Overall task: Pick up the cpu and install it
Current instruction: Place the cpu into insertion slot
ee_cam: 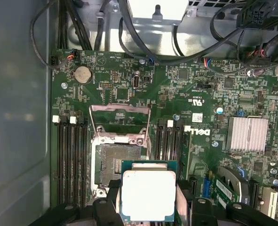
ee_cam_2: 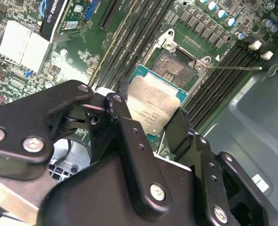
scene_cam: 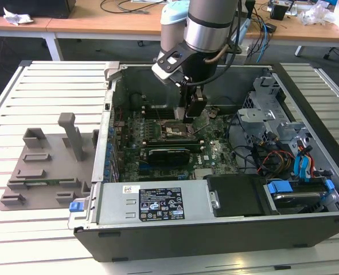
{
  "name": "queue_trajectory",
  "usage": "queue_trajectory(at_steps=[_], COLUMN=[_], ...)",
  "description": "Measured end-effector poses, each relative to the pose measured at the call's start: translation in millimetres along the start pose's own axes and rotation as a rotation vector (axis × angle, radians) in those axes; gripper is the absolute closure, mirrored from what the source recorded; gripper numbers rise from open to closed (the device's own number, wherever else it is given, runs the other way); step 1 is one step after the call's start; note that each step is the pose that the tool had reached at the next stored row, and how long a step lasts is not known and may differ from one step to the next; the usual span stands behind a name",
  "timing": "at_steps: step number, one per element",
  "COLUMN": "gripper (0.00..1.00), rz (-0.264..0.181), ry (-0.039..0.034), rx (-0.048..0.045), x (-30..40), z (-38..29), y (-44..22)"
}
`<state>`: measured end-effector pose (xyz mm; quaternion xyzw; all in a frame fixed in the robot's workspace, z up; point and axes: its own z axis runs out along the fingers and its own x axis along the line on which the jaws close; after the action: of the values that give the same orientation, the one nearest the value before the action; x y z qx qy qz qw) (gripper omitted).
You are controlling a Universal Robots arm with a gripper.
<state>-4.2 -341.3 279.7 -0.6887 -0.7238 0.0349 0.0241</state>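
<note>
**A:** What is lying on the slatted bench (scene_cam: 37, 91)?

**B:** An open computer case (scene_cam: 215, 229) is filling the middle of the exterior view. Its motherboard (scene_cam: 152, 143) is facing up, and the arm (scene_cam: 206, 28) is reaching in from the upper centre.

**A:** And the pincer (ee_cam_2: 148, 115)?

**B:** In both wrist views it is clenching the cpu (ee_cam: 148, 195) by two opposite edges. The chip is hanging over the near edge of the open socket (ee_cam: 114, 165), not seated.

**A:** What is this step demanding?

**B:** I'd say it is asking for a level chip, its edges squared to the socket, with no sideways sliding over the contacts.
</note>
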Motion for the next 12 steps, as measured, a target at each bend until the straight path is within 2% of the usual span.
queue_trajectory(at_steps=[3,8,12], gripper=[0.45,0.45,0.45], rz=[0.000,0.000,0.000], ry=[-0.0002,-0.0002,-0.0002], rx=[0.0000,0.0000,0.0000], x=[1.3,8.1,8.7], z=[2.4,4.2,7.9], y=[0.2,0.8,1.1])
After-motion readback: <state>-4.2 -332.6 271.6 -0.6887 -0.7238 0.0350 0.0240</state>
